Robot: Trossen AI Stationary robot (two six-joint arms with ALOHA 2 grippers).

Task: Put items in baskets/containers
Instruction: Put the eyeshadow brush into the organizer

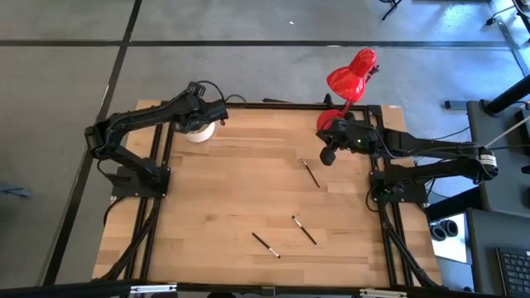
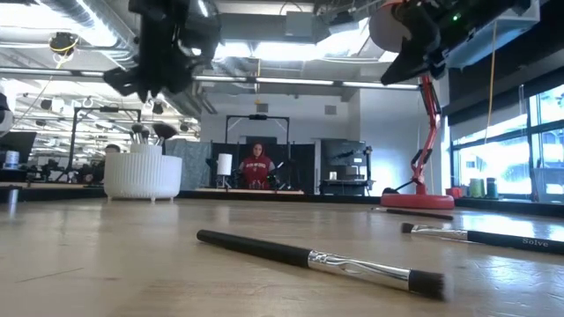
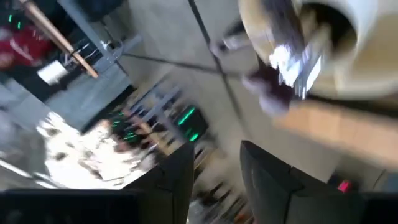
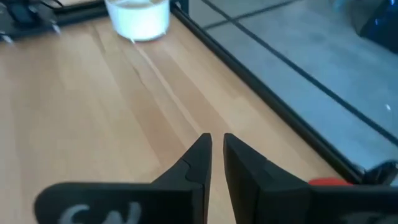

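Observation:
The cream-white cup stands near the table's far left corner and holds several brushes; the left wrist view shows it close by. My left gripper hovers just above the cup, open and empty. Three dark-handled brushes lie flat on the wood: one right of centre, two toward the near edge. My right gripper is shut and empty, raised above the table just beyond the far end of the right-of-centre brush.
A red desk lamp stands at the far right corner, its round base close behind my right arm. The black table frame runs along the far edge. Bare wood lies between the cup and the loose brushes. A person sits far behind the table.

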